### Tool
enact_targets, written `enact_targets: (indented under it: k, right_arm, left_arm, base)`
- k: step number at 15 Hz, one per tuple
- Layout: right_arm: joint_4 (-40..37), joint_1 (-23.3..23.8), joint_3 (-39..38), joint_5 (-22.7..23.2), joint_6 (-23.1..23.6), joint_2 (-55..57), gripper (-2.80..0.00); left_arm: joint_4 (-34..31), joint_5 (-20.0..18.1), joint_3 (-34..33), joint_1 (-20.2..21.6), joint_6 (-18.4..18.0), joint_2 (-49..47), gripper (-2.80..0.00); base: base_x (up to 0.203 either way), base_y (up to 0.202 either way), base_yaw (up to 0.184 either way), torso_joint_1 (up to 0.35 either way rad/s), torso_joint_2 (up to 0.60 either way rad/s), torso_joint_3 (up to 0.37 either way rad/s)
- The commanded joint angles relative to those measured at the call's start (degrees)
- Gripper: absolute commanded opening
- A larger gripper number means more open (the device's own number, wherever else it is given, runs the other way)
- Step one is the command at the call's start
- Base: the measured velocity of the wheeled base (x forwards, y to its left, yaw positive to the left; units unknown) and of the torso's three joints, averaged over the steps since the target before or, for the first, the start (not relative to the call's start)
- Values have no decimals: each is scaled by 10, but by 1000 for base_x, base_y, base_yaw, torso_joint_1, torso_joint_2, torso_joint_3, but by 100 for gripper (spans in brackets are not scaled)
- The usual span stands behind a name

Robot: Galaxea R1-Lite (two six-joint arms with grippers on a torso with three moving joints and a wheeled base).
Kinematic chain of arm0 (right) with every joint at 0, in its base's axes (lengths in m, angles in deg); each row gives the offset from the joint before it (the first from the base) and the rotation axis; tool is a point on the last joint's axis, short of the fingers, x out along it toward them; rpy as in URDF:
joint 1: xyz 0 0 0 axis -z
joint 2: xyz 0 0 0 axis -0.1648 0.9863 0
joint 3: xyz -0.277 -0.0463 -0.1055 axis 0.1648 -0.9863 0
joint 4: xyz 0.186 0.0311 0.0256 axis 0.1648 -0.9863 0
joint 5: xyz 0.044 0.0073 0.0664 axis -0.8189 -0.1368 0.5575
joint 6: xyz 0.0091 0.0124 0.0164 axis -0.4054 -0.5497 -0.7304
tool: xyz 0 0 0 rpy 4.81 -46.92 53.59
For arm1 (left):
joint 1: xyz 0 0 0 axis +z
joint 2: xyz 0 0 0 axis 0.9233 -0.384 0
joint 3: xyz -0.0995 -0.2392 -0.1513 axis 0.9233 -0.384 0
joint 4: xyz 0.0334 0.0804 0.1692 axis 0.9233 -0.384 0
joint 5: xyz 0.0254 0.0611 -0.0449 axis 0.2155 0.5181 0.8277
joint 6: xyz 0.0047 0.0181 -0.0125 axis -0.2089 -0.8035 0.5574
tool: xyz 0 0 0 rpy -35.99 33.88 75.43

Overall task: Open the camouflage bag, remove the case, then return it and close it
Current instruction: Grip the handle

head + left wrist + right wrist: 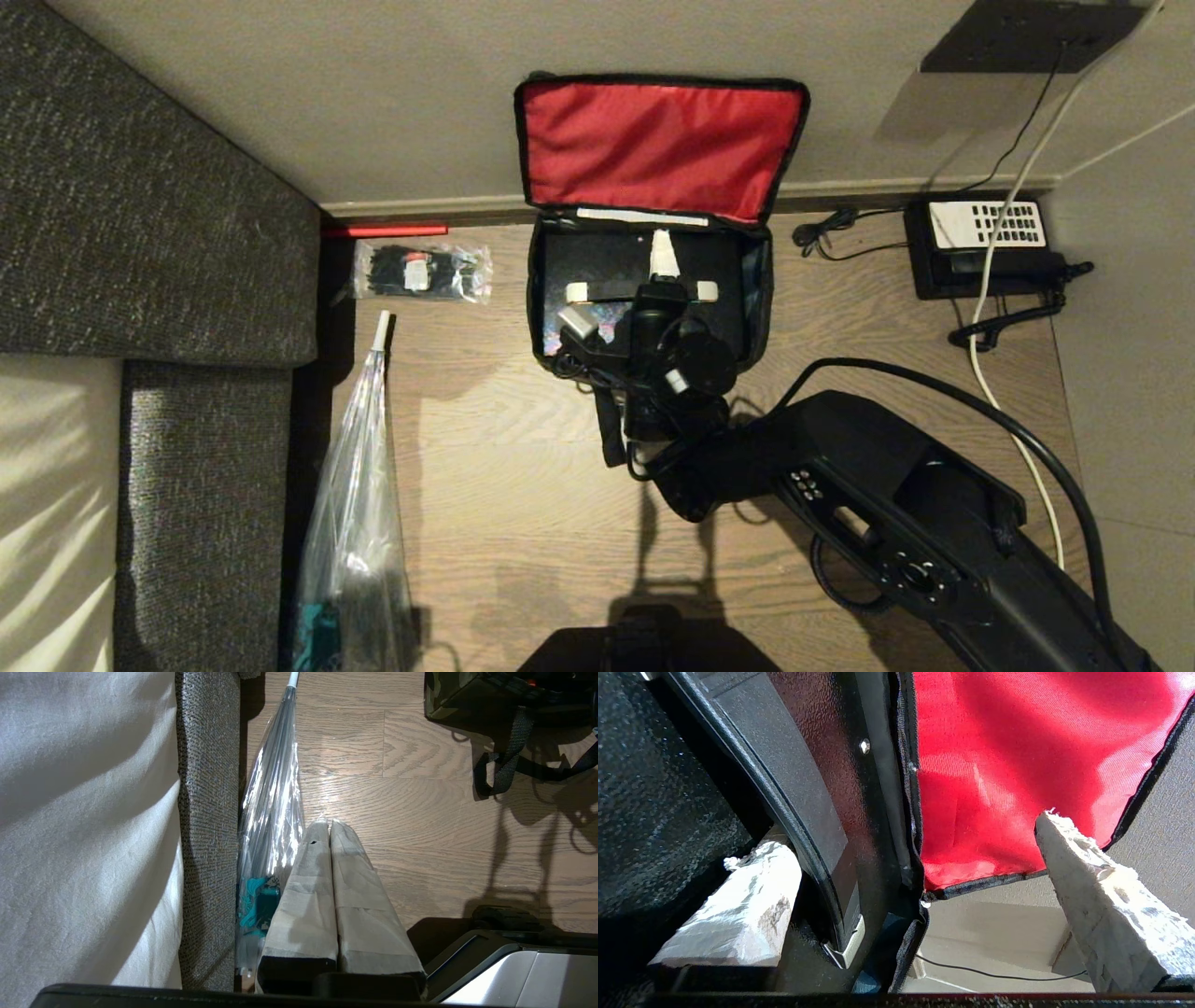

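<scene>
Right pincer [665, 271] wide open, empty, directly above case [597, 257], inside open camouflage bag [659, 140].

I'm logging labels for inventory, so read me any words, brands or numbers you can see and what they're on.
No text can be read.
Telephone: keypad marks too small to read.
Packet of black ties: white and red label, blurred.
Camouflage bag and case: no lettering visible.
</scene>
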Motion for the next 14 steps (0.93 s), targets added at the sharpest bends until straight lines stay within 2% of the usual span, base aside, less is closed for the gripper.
enact_targets:
  k: [1, 2, 3, 4, 14]
  right_arm:
    - [4, 0, 0, -5, 6, 5, 0]
    - [4, 1, 0, -5, 6, 7, 0]
    - [4, 1, -1, -5, 6, 6, -34]
    - [4, 2, -2, -4, 6, 6, -280]
    - [4, 0, 5, -9, -2, 12, -280]
  left_arm:
    - [0, 0, -2, 0, 0, 1, -280]
    - [0, 0, -2, 0, 0, 1, -280]
    - [0, 0, -2, 0, 0, 1, -280]
    - [0, 0, -2, 0, 0, 1, -280]
    - [0, 0, -2, 0, 0, 1, -280]
  base:
    - [0, 0, 0, 0, 0, 0]
    - [0, 0, 0, 0, 0, 0]
    - [0, 0, 0, 0, 0, 0]
    - [0, 0, 0, 0, 0, 0]
    - [0, 0, 0, 0, 0, 0]
